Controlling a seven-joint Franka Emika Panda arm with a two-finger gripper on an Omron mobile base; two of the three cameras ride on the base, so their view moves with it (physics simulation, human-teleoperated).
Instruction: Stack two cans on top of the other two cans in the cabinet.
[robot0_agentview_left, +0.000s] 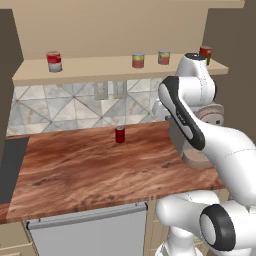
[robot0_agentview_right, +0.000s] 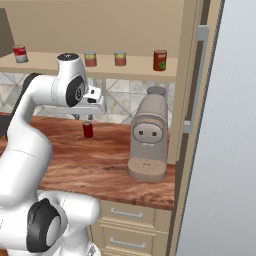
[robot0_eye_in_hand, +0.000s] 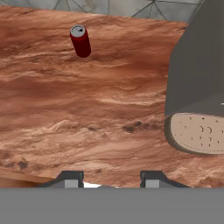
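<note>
Cabinet (robot0_agentview_left: 30, 75): four cans standing apart, none stacked | jaws: open, holding nothing

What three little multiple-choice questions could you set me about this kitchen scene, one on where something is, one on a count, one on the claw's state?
1. Where does the small crimson can stand?
A. On the wooden counter
B. On the cabinet shelf
C. On top of the coffee machine

2. How many cans stand on the cabinet shelf?
A. Two
B. Four
C. Six

3. What is the claw doing?
A. Gripping a can
B. Pressing on the coffee machine
C. Holding nothing, above the counter

Answers:
1. A: both base views show it upright on the wood, left of the coffee machine.
2. B: the white-banded red can, two yellow-red cans and the orange-red can stand in a row, none stacked.
3. C: the hand view shows only bare counter between its fingertips.
</note>
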